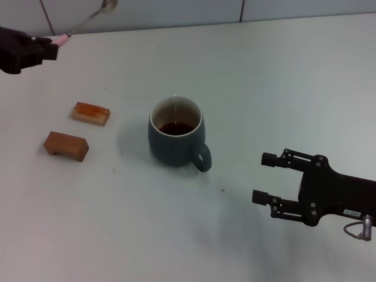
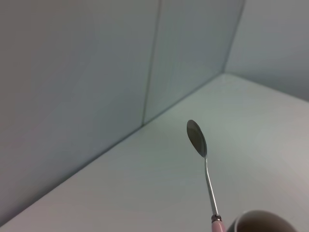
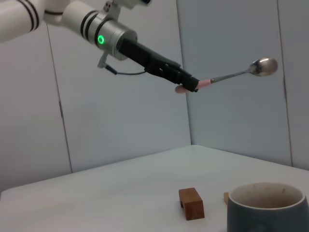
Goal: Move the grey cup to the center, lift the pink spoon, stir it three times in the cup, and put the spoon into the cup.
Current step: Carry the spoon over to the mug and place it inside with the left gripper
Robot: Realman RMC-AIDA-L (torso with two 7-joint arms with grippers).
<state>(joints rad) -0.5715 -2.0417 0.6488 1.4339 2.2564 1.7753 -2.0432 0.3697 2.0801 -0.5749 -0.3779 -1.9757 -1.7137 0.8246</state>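
Observation:
The grey cup (image 1: 176, 132) stands near the middle of the table with dark liquid inside and its handle toward the right gripper; its rim also shows in the right wrist view (image 3: 268, 205). The pink spoon (image 1: 88, 19) is lifted high above the table's far left, its silver bowl (image 3: 263, 66) pointing up and away. My left gripper (image 1: 53, 47) is shut on the pink handle; the left wrist view shows the spoon (image 2: 203, 164) jutting out in front of it. My right gripper (image 1: 263, 178) rests open to the right of the cup, apart from it.
Two brown wooden blocks (image 1: 91, 113) (image 1: 66, 145) lie to the left of the cup, below the raised left arm; one block (image 3: 191, 203) shows in the right wrist view. Grey wall panels stand behind the table's far edge.

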